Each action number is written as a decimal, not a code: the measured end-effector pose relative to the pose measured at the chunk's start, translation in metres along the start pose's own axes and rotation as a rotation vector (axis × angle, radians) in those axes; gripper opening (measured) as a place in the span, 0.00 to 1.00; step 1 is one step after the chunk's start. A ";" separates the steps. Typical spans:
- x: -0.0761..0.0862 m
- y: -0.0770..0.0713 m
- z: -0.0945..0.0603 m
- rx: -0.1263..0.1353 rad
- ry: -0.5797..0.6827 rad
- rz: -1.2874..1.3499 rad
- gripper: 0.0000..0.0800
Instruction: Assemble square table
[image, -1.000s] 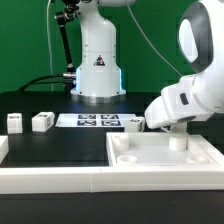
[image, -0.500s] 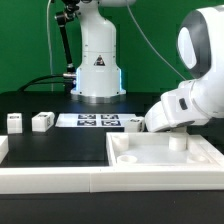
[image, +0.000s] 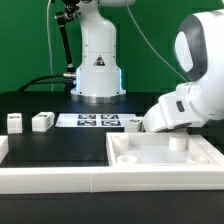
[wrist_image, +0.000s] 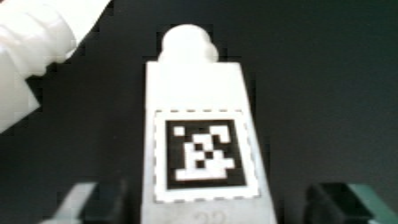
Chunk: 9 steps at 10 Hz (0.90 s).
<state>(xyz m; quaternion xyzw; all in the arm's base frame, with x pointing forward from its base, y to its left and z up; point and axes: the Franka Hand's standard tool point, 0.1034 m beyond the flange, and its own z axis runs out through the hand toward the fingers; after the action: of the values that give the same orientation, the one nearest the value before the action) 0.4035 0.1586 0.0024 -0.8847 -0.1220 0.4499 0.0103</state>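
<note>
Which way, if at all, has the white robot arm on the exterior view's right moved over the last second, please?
Yes: the white robot arm shifted slightly toward the exterior view's left, closer to the flat white marker board.

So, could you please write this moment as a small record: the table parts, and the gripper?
slab: square slab, flat at the front, no leg seen on it
left legs: two legs, loose, at the exterior view's left
third leg: by the arm's tip
marker board: between those legs
gripper: open, jaws astride a tagged leg, possibly that third one
held: nothing yet
</note>
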 end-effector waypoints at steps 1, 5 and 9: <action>0.000 0.000 0.000 0.000 0.000 0.000 0.52; 0.000 0.000 0.000 0.001 0.000 0.000 0.36; -0.013 0.012 -0.032 0.020 0.003 -0.045 0.36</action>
<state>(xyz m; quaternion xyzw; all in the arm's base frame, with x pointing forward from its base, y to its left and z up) 0.4237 0.1471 0.0305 -0.8821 -0.1377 0.4495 0.0293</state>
